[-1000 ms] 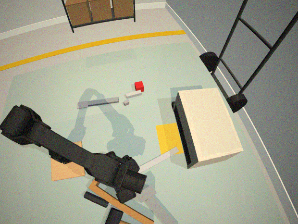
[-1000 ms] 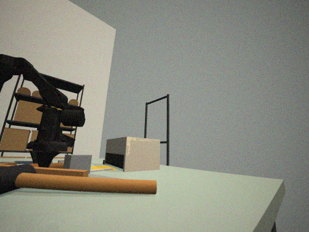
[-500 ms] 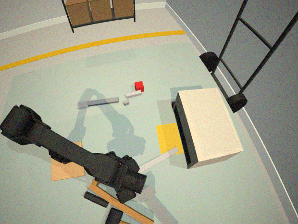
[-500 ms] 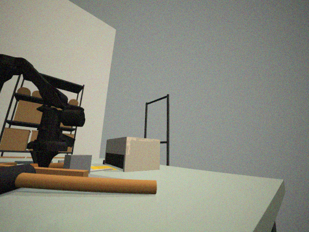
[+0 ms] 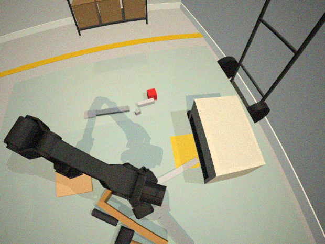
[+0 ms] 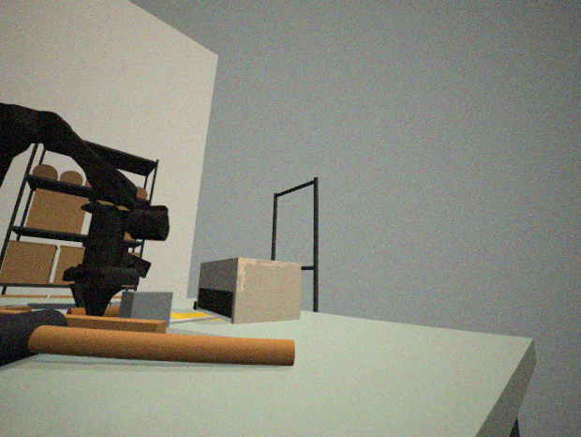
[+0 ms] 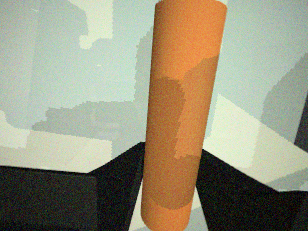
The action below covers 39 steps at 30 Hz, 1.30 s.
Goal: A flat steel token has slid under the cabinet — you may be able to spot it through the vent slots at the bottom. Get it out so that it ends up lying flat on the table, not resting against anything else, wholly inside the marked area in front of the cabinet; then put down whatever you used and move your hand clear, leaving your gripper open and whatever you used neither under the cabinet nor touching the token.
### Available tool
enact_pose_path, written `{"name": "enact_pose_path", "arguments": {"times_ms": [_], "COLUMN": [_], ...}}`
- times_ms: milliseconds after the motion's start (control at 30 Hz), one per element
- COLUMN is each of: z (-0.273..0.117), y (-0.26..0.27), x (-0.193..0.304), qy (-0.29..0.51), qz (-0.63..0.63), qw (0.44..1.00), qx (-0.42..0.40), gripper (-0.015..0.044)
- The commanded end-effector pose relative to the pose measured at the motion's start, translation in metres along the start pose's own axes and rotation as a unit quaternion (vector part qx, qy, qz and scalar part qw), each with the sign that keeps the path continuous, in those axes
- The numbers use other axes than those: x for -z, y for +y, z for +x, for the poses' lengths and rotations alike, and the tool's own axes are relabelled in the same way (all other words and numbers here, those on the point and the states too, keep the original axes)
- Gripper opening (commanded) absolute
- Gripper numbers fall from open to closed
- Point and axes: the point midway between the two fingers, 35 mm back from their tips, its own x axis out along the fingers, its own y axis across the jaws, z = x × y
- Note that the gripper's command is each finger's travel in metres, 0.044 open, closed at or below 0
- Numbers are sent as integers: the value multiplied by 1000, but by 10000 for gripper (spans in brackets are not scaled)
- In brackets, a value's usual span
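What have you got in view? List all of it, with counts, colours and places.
cabinet: one, cream, on the table
table: one, pale green
marked area: one, yellow, before the cabinet
strip: one, pale, reaching over the marked area
cube: one, red, table's far side
small blocks: two, pale, near the cube
long bar: one, grey, left of them
square panel: one, tan, below the arm
angled bar: one, orange, near edge
shelving: one, black, behind
hand truck: one, black, beyond the cabinet
token: none visible
cylindrical handle: one, orange, between the jaws
arm: one, black, left
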Motion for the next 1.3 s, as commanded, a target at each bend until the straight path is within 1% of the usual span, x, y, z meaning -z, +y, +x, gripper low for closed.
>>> {"name": "enact_pose_path", "arguments": {"times_ms": [0, 1267], "z": [0, -1], "y": [-1, -3], "x": [-8, -63], "qy": [-1, -3], "qz": [1, 1], "qw": [1000, 1000], "qx": [2, 2], "gripper": [0, 0]}}
